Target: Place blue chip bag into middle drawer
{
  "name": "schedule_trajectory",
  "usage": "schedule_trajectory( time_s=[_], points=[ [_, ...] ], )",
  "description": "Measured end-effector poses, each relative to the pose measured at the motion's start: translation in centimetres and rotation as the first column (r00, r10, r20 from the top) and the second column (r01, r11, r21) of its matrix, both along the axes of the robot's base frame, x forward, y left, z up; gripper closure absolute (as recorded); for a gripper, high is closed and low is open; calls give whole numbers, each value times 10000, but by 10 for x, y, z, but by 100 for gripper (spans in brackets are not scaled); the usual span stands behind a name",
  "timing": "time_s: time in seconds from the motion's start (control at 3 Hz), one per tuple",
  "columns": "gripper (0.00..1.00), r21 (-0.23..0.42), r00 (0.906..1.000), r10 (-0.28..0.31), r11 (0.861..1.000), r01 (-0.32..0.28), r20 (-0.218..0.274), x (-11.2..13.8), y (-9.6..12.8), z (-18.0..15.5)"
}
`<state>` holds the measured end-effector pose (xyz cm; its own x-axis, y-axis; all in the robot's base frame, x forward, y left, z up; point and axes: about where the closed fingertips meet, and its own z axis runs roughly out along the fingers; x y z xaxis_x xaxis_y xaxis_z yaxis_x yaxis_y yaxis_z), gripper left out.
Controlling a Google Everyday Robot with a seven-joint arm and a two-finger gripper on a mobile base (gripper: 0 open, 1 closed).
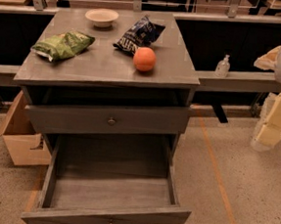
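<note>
The blue chip bag [139, 34] lies on the grey cabinet top [105, 64], behind an orange [144, 59]. The middle drawer [109, 192] is pulled far out below, deep and empty, with a small knob on its front edge. My arm and gripper [276, 121] hang at the far right edge of the view, well off to the side of the cabinet and higher than its top. The gripper holds nothing that I can see.
A green chip bag [63, 45] lies at the left of the top and a white bowl [101, 17] at the back. The upper drawer front [111, 121] with a round knob stands slightly out. A cardboard box [22, 145] sits left on the floor. A sanitizer bottle [223, 66] stands on the ledge to the right.
</note>
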<state>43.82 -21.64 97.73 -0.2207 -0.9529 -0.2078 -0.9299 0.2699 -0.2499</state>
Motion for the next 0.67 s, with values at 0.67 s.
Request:
schedule_trajectory(
  time_s=[0.67],
  points=[
    [0, -228, 9960, 174, 9996, -155, 871, 23, -5, 10]
  ],
)
